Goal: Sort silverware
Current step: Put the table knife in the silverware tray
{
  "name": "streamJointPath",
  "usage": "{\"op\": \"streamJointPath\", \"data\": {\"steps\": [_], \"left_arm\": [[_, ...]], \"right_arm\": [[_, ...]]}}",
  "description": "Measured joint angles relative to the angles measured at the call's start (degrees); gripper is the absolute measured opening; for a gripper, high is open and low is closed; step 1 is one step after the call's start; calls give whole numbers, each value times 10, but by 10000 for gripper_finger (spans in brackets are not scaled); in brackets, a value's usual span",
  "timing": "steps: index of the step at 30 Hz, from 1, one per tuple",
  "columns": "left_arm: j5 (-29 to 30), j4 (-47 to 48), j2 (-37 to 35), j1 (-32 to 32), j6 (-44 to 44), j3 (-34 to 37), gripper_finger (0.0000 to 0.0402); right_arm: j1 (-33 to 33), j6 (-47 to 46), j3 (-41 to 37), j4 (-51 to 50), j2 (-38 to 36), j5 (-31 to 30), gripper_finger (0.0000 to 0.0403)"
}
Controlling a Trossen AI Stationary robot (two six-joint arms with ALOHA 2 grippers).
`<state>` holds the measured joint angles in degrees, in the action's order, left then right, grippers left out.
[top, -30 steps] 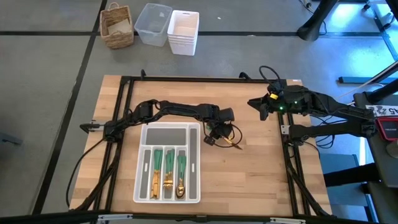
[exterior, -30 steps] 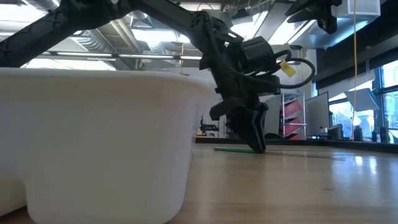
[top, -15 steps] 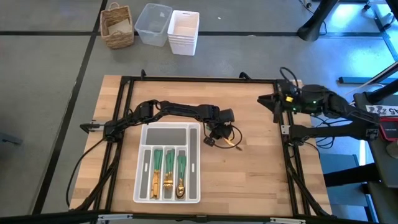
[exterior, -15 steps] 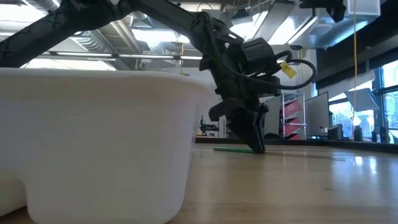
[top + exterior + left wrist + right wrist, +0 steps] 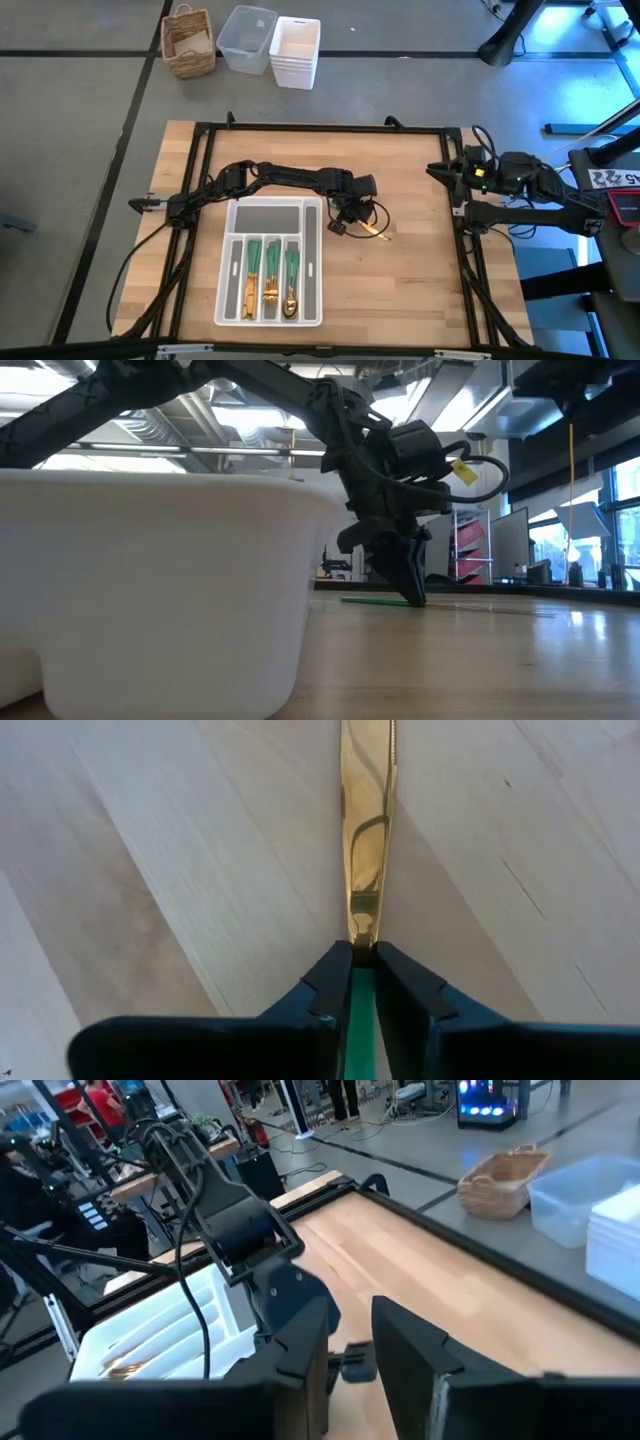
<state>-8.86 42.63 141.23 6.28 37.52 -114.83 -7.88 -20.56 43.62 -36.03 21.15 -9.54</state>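
A knife (image 5: 374, 231) with a gold blade (image 5: 367, 820) and a green handle lies flat on the wooden table, right of the white organizer tray (image 5: 318, 262). My left gripper (image 5: 349, 223) stands over it, pointing down, and is shut on its handle; the low view shows my left gripper (image 5: 408, 582) with its fingertips at the table. Several more gold and green pieces of silverware (image 5: 268, 275) lie in the tray's narrow near compartments. My right gripper (image 5: 438, 170) is open, holds nothing and hovers by the table's right edge. My left gripper pinches the knife's green handle (image 5: 360, 1010) between its two fingers, just behind where the gold blade starts. The fingers come from above, pointing down, one on each side of the handle. The knife lies flat on the table, its green handle (image 5: 372, 599) resting on the wood.
The tray's wide far compartment (image 5: 268, 214) holds nothing. A black frame rail (image 5: 320, 127) runs around the table. On the floor beyond the far edge stand a wicker basket (image 5: 188, 42), a clear bin (image 5: 246, 38) and a white stack of bins (image 5: 295, 50). Bare wood lies right of the knife.
My right arm has drawn back toward the table's right edge, from above the table's far right part to its right rail. My left gripper and the knife have stayed where they were.
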Motion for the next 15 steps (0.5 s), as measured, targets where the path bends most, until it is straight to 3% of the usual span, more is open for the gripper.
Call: {"op": "streamJointPath", "data": {"steps": [15], "left_arm": [[6, 25, 1, 0, -27, -34, 36]], "right_arm": [[0, -78, -114, 1, -19, -1, 83]]}}
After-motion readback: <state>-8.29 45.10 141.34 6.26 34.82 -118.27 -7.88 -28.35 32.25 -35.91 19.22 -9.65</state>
